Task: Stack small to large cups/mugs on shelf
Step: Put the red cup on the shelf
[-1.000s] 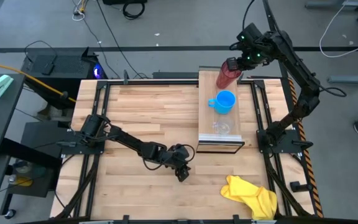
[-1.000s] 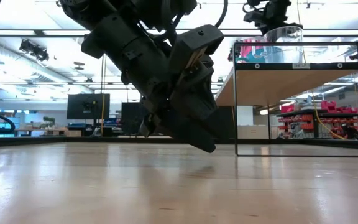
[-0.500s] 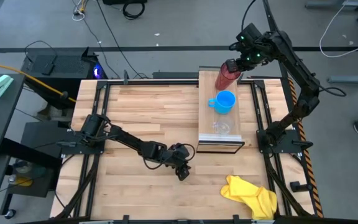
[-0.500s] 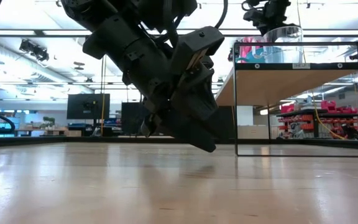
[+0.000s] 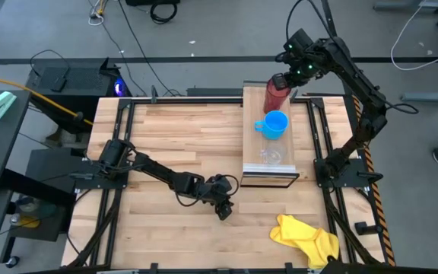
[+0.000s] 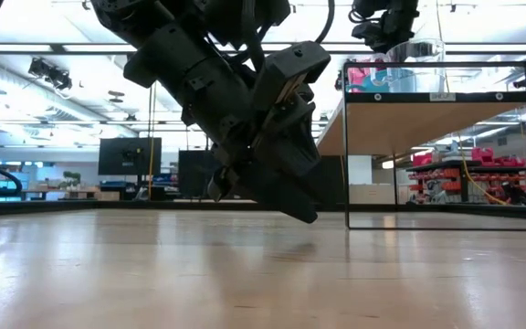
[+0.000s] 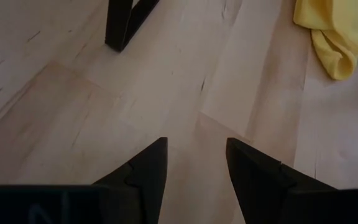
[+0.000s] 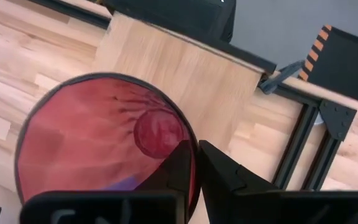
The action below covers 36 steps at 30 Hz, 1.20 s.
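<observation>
The shelf (image 5: 251, 137) stands on the table's right half. On it, from near to far, are the small clear cup (image 5: 271, 157), the blue mug (image 5: 274, 125) and the dark red tumbler (image 5: 274, 96). My right gripper (image 5: 283, 79) is shut on the tumbler over the shelf's far end; the right wrist view looks down into the tumbler (image 8: 98, 143). My left gripper (image 5: 223, 211) is open and empty, low over the table near the front middle, as the left wrist view (image 7: 194, 168) shows. My right gripper pinches the tumbler's rim (image 8: 194, 163) with one finger (image 8: 178, 169) inside the tumbler and one (image 8: 224, 174) outside. The fingers come from above, pointing down. The tumbler stands about upright at the shelf's far end; whether its base rests on the board I cannot tell.
A yellow cloth (image 5: 307, 237) lies at the table's near right corner and also shows in the left wrist view (image 7: 334, 31). The shelf's dark leg (image 7: 124, 23) stands ahead of my left gripper. The table's left half is bare wood (image 5: 166, 137).
My right gripper has shifted a little toward the table's left with the red tumbler, which was tilted and now stands nearer upright at the shelf's far end.
</observation>
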{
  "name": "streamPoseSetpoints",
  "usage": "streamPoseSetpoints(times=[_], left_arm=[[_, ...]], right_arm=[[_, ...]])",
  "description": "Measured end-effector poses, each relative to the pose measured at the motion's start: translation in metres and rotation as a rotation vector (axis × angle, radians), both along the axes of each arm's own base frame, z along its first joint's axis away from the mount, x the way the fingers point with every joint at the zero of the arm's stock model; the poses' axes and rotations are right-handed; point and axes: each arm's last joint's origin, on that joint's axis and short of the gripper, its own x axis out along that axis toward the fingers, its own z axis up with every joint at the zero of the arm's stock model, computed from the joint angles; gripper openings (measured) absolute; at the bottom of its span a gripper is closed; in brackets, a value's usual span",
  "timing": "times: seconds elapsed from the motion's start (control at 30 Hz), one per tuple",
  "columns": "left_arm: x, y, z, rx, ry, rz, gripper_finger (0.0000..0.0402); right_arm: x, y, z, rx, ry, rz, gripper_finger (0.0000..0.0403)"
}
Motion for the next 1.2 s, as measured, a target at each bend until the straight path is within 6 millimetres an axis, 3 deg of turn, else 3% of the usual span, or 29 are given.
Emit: streamPoseSetpoints(times=[0.3, 0.87, 1.2], left_arm=[[0.0, 0.0, 0.0, 0.0, 0.0, 0.0, 0.0172], [0.0, 0.001, 0.0, 0.0, 0.0, 0.002, 0.0172], [0.0, 0.001, 0.0, -0.001, 0.0, 0.002, 0.0172]], right_arm=[[0.001, -0.001, 0.001, -0.016, -0.006, 0.015, 0.0042], [0.002, -0.003, 0.002, -0.036, -0.024, 0.006, 0.0086], [-0.009, 0.008, 0.034, -0.112, -0.062, -0.007, 0.0087]])
